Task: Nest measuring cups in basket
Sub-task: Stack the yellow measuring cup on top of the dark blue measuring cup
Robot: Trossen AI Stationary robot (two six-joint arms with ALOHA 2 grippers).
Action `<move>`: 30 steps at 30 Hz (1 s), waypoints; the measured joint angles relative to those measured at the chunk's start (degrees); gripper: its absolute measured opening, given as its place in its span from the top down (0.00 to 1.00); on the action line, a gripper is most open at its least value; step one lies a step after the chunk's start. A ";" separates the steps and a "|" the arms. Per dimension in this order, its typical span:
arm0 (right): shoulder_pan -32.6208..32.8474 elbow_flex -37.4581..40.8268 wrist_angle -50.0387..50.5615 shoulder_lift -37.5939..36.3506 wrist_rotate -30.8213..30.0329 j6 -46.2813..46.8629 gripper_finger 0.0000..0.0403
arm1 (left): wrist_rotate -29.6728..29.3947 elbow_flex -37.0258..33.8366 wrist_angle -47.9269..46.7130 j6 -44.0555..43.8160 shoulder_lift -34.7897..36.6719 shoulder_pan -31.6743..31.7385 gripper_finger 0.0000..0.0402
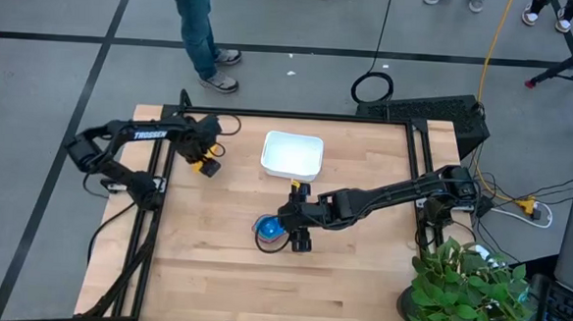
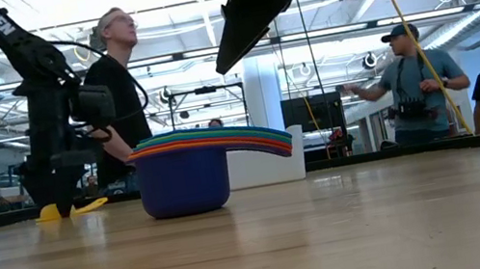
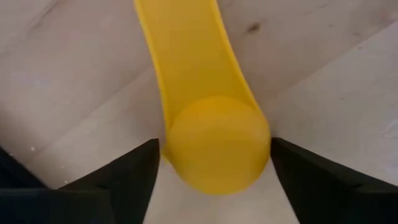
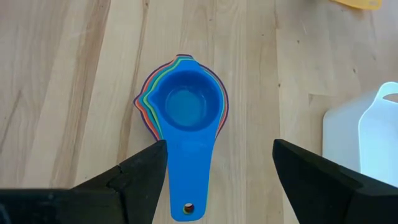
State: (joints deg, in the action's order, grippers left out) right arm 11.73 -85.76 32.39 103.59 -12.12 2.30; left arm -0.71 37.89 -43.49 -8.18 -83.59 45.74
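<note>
While right gripper (image 4: 217, 165) gapes, cup stack (image 4: 186, 118) unobstructed

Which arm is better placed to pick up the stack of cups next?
Right. Its open gripper hovers directly over the stacked cups, while the left gripper is busy around the yellow cup across the table.

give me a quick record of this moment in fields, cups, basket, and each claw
nested stack: blue measuring cup on top of the other colours, on the table, outside the basket
yellow cup: apart from the stack, upside down on the wood, near the left arm
basket: white, no cups visible in it
left claw: open, fingers either side of the yellow cup's bowl
right claw: open, above the stack, holding nothing
</note>
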 joint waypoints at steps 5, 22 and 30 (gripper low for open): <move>0.00 0.00 -0.01 0.00 0.00 0.01 0.30 | 0.24 0.02 0.14 -0.73 -0.35 -0.04 0.44; 0.02 0.09 -1.54 0.00 -9.97 -11.17 0.30 | 38.68 0.92 2.69 -1.97 18.99 -6.25 0.46; 0.72 3.23 -26.11 0.02 -23.19 -45.27 0.30 | 47.40 0.96 18.63 -17.83 25.87 -17.88 0.46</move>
State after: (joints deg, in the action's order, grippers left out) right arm 12.44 -82.53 6.28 103.61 -35.31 -42.97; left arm 46.68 38.85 -24.87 -26.02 -57.72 27.86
